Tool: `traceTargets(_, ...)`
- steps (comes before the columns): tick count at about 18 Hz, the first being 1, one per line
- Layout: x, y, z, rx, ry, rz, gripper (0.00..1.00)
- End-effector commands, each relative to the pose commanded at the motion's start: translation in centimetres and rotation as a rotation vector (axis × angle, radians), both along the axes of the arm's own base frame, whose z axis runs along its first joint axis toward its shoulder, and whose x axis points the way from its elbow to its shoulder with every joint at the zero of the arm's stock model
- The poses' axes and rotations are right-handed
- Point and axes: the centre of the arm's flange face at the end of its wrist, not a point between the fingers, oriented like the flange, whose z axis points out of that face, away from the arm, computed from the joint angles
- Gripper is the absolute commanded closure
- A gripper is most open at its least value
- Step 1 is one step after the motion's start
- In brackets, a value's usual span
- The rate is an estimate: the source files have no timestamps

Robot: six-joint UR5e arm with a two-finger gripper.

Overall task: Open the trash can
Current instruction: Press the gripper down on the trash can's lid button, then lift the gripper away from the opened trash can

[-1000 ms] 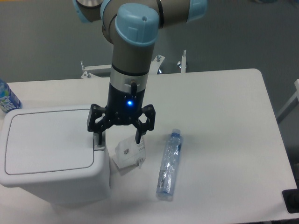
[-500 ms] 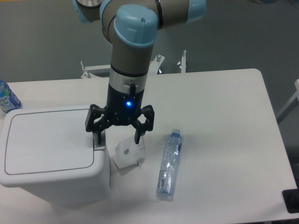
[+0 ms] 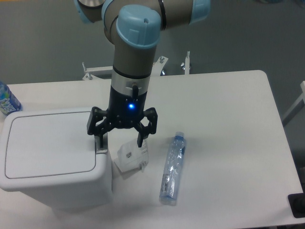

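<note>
A: What colour is the trash can (image 3: 47, 157)?
B: White, with a grey latch; the tabletop (image 3: 228, 124) is white too.
A: And the tool (image 3: 121, 138)?
B: Black, with a blue light glowing above. The bottle (image 3: 172, 168) at four o'clock is clear, blue-capped.

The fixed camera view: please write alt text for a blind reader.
An open gripper hangs over the right edge of a closed white trash can, one finger at its grey latch. A plastic bottle and a crumpled white wrapper lie on the table.

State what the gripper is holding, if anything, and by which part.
Nothing is held. The gripper is open, one finger over the trash can's latch edge, the other above a crumpled white wrapper.
</note>
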Motion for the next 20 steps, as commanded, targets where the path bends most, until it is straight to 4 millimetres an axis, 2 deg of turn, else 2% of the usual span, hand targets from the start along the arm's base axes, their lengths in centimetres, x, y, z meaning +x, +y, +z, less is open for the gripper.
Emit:
traceTargets(7,-0.1,0.0,-0.2,-0.004,0.000,0.003,0.00)
traceTargets(9,-0.5,-0.2,0.9,0.014,0.008,0.011,0.00)
traceTargets(11,-1.3,-0.8,2.9,0.047,0.022,0.026,0.00)
traceTargets(16,-5.7,-3.4,7.0,0.111,0.081,0.082,0.00)
traceTargets(18,-6.5,-3.9,7.6,0.115,0.103,0.084,0.00)
traceTargets(20,-8.7,-5.8,8.5,0.115,0.151,0.078,0.00)
